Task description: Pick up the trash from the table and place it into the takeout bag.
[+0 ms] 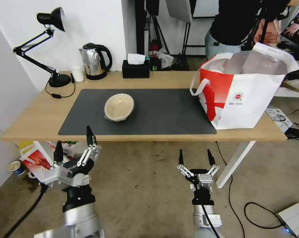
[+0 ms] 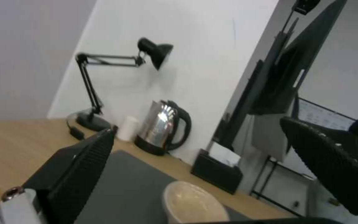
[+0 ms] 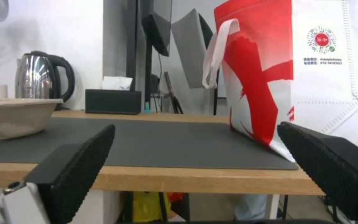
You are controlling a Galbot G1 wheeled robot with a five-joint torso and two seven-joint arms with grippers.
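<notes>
The bench [image 1: 37, 115] is covered by a dark mat [image 1: 156, 112]. At its right end the takeout bag [image 1: 245, 96] is stood, white with a red panel; foil lining is seen from the head camera. A beige wrapped bowl [image 1: 119, 106] is set on the left half of the mat. Below the near edge, the left hand [image 1: 74, 145] and right hand [image 1: 195, 158] are held with fingers apart, empty.
</notes>
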